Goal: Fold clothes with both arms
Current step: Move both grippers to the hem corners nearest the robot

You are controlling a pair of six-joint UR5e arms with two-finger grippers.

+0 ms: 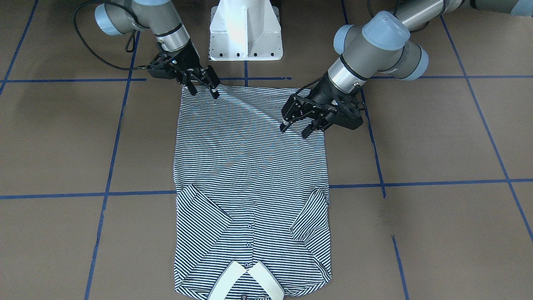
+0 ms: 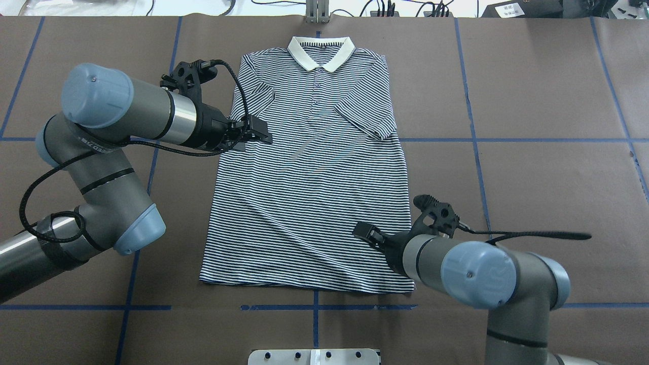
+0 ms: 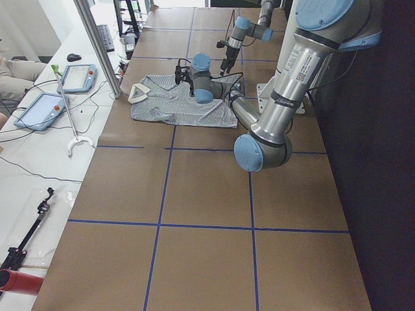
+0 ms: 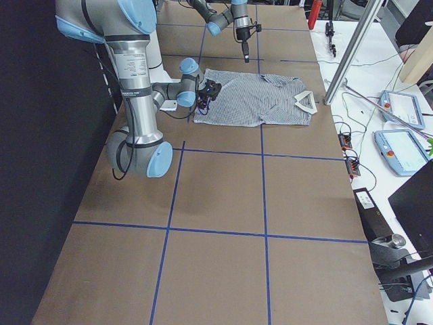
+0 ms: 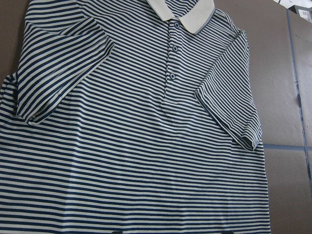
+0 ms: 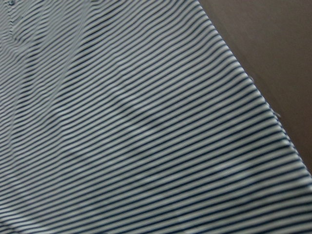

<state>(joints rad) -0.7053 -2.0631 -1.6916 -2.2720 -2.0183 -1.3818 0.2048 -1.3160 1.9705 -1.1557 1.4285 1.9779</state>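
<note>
Your polo shirt is lying face-up on the surface, left arm and right arm hovering over it, jaws apart on both. If you're pinching only the top layer, the fold's probably going crooked.

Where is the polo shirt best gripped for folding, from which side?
Probably the hem corners, the left pincer and right pincer each descending on its own from the robot's side: the polo shirt lies flat, sleeves folded in, straight hem nearest the robot.
</note>
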